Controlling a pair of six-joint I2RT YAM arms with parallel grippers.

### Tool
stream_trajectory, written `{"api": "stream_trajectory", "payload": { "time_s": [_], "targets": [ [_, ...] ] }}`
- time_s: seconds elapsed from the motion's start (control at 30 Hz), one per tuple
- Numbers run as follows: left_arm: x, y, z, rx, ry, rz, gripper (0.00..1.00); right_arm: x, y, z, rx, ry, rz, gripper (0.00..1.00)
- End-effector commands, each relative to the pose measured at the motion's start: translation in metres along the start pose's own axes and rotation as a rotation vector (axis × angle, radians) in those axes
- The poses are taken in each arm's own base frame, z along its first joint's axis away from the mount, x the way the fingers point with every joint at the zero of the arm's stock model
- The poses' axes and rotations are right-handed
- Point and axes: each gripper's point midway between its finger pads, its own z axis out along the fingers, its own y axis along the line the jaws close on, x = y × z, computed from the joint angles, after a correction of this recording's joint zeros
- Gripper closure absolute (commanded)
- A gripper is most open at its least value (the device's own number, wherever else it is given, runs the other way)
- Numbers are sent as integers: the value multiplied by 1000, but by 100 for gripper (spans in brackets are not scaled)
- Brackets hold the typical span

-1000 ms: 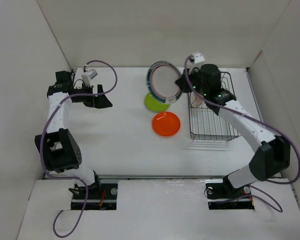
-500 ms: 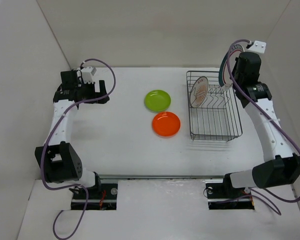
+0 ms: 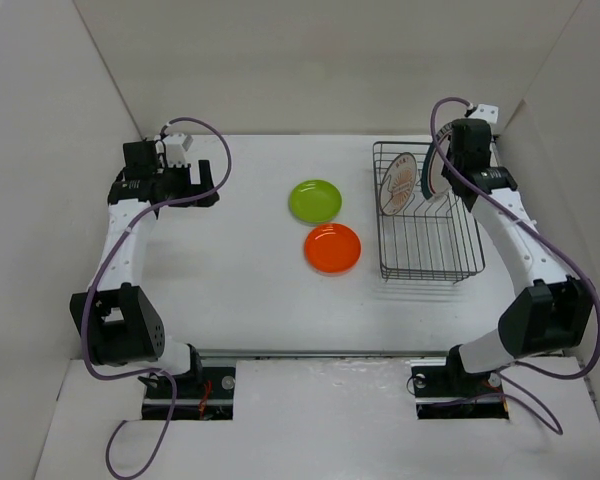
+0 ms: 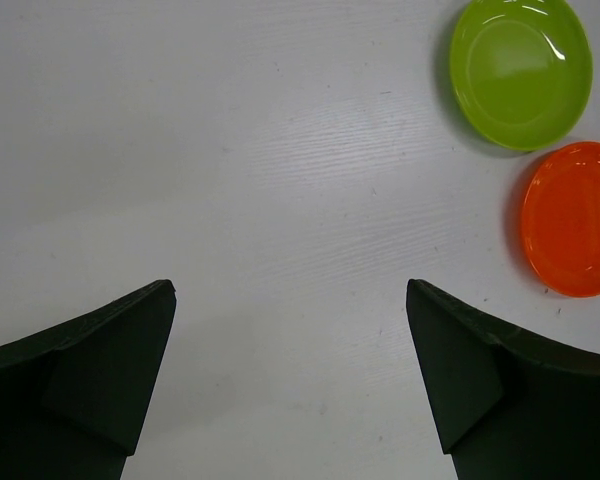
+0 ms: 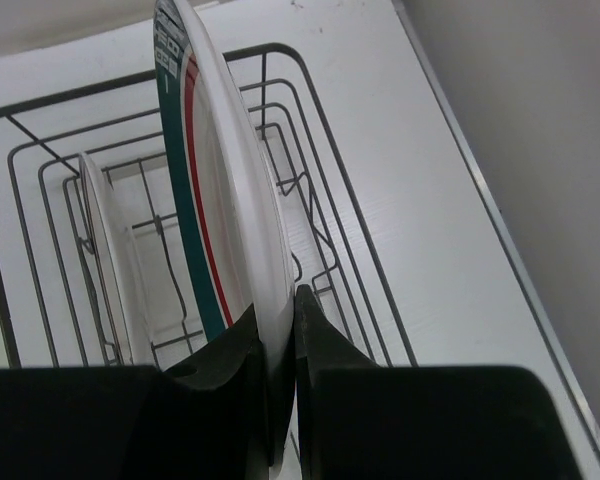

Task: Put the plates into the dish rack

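Green-and-red-rimmed plate [image 5: 220,200] stands on edge at the far end of the dish rack [image 3: 432,245], its upper rim pinched in the right jaws, just beside the small white plate [image 5: 105,250] slotted upright. Lime plate [image 3: 316,201] and orange plate [image 3: 332,248] lie flat on the bench [image 3: 240,270], left of the rack. Left jaws gape wide, holding nothing.

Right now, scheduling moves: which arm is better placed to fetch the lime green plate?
Likely left. The left claw is open, with the lime green plate in its wrist view; the right claw is shut on the rimmed plate.
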Motion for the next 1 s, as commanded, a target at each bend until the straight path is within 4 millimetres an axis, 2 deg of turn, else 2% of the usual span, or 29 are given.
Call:
{"api": "stream_trajectory", "payload": {
  "time_s": [0.0, 0.4, 0.43, 0.57, 0.63, 0.73, 0.83, 0.87, 0.9, 0.93, 0.97],
  "targets": [
    [-1, -2, 1, 2, -6, -7, 0, -22, 19, -1, -37, -92, 63, 100],
    [4, -3, 2, 12, 4, -11, 0, 0, 26, 17, 25, -46, 6, 100],
    [4, -3, 2, 12, 4, -11, 0, 7, 27, 21, 28, -29, -4, 100],
    [9, -1, 6, 13, 21, -9, 0, 7, 25, 21, 39, -31, -4, 100],
    [9, -1, 6, 13, 21, -9, 0, -1, 22, 14, 34, -52, 10, 100],
    [9, -1, 6, 13, 21, -9, 0, -4, 27, 14, 11, -59, 16, 100],
    [9, -3, 6, 23, 20, -9, 0, 2, 29, 16, 6, -39, 4, 100],
    [9, -3, 6, 23, 20, -9, 0, 6, 30, 20, 8, -30, -1, 98],
    [9, -3, 6, 23, 20, -9, 0, 11, 31, 21, -1, -19, -7, 89],
    [13, -3, 7, 23, 28, -13, 0, 9, 37, 19, -13, -29, -6, 86],
    [13, -3, 7, 23, 28, -13, 0, 16, 36, 20, -10, -16, -14, 86]
  ]
}}
